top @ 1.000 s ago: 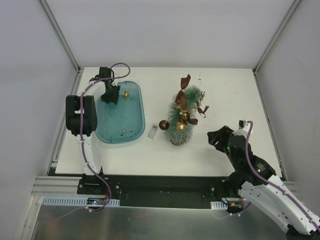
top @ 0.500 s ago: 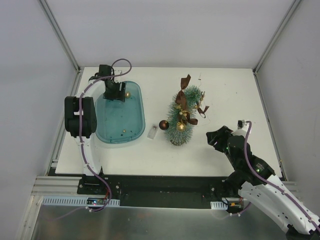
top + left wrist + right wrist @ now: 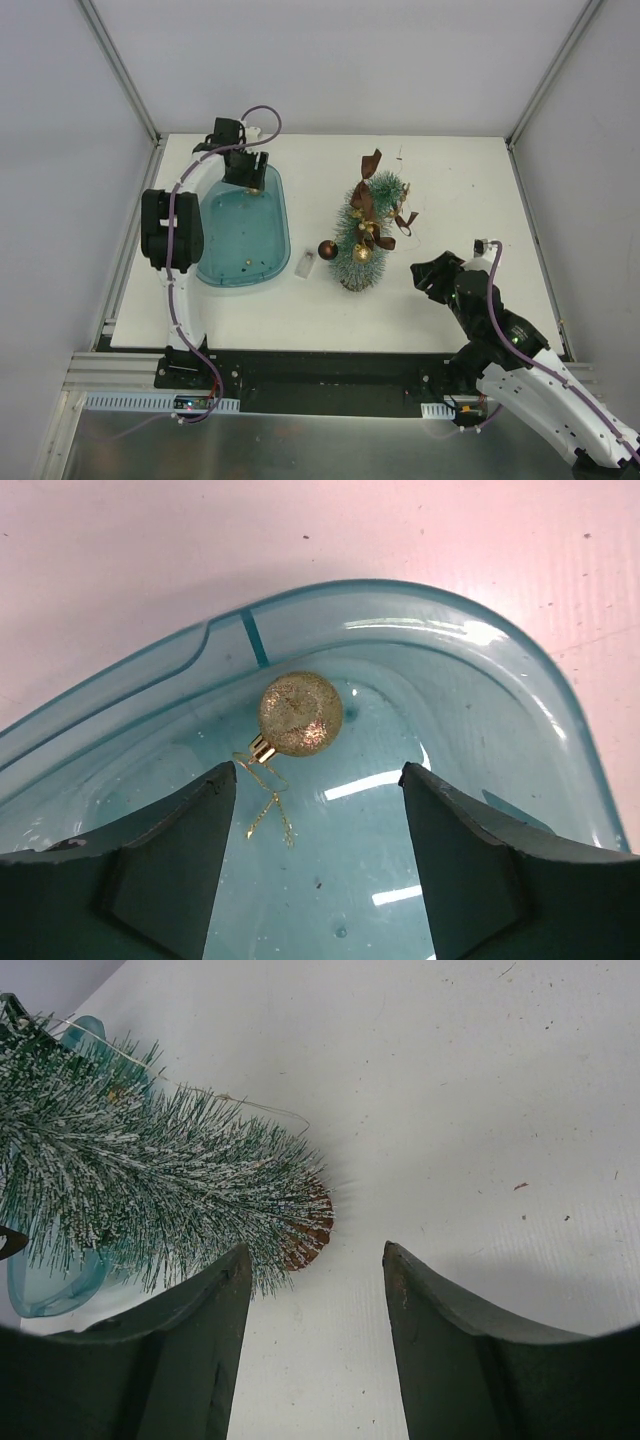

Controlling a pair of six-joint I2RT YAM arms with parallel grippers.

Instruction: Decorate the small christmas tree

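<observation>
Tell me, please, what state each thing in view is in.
small christmas tree, lying on its side on the table, brown bows and gold baubles on it.
teal tray, flat on the table.
gold glitter bauble, loose in the tray's corner, ungripped.
dark bauble, loose on the table beside the tree.
left end effector, open above the gold glitter bauble.
right end effector, open, empty, near the tree's base.

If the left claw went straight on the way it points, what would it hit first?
Probably the gold glitter bauble, lying in the teal tray just ahead of the open left gripper; depth is unclear, so the tray's floor might come first.
</observation>
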